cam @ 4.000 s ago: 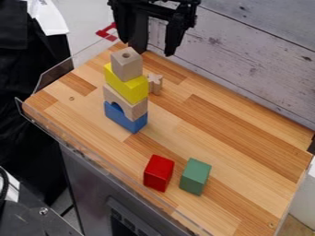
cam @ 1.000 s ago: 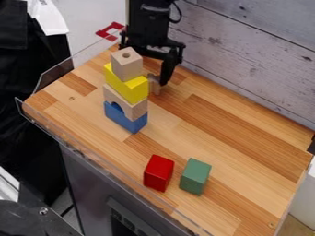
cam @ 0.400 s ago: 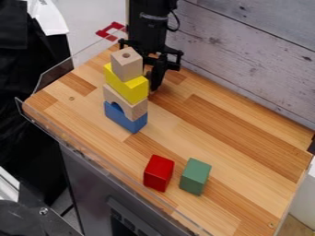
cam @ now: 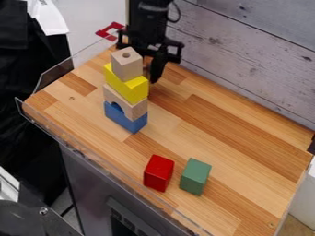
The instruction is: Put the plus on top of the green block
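Tower (cam: 126, 90) just camera-side of gripper (cam: 153, 74); can't tell if open or closed. Should lift straight, clear tower, before heading to green block (cam: 195, 177).

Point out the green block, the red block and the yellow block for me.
Green block (cam: 195, 176): camera view, on the block's body, around its middle.
Red block (cam: 159, 173): camera view, on the block's body, around its middle.
Yellow block (cam: 130, 87): camera view, on its visible side, under the wooden cube.

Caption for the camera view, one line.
Black pincer behind a four-block tower; red block and green block side by side on a wooden table.
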Controlling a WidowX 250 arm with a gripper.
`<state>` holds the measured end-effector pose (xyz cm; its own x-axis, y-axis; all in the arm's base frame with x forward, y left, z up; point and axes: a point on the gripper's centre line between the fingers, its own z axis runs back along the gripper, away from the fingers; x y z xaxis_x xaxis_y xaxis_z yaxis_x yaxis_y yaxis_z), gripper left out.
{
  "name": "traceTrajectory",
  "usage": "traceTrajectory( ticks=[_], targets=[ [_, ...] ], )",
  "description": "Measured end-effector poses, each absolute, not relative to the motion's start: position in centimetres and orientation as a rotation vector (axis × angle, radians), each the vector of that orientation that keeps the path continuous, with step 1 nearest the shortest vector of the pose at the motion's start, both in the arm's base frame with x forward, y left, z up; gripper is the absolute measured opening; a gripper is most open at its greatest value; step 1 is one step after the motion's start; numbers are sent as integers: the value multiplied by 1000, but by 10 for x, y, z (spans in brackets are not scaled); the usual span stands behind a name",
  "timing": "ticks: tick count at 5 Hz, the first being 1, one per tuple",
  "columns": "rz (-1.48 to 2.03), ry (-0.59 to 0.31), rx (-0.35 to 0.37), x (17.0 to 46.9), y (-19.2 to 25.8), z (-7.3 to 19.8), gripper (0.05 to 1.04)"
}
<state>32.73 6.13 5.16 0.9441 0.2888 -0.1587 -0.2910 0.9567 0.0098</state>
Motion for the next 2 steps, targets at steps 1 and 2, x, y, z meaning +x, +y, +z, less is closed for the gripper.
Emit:
traceTrajectory(
  ticks=[1,2],
  targets=[
    [235,122,-45,334,41,62,416],
    [221,32,-60,337,37,93,416]
  ],
)
